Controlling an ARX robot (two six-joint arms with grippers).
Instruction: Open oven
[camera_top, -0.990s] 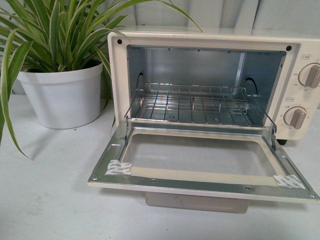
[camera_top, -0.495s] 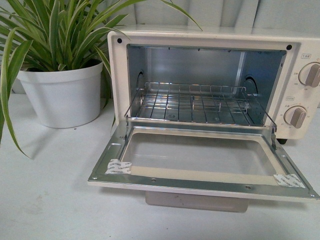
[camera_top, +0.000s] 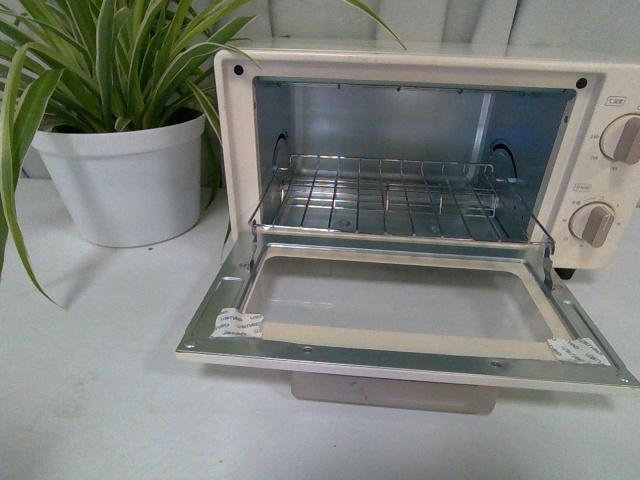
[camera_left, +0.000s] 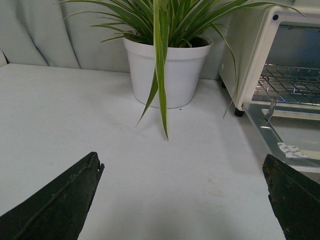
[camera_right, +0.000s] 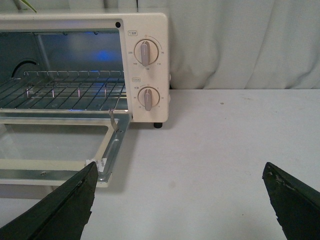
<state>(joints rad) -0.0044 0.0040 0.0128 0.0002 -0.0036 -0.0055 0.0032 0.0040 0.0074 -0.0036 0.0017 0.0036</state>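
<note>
Cream oven door flat open along tabletop back edge; both grippers spread wide, empty, right nearer.

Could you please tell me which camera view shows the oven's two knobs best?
The right wrist view: both knobs face the camera whole, with dial marks visible. The front view crops them at its edge; the left wrist view shows none.

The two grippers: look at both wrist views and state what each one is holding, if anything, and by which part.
Nothing is held. The left gripper and right gripper are both open over bare table; the oven stands untouched, door down.
</note>
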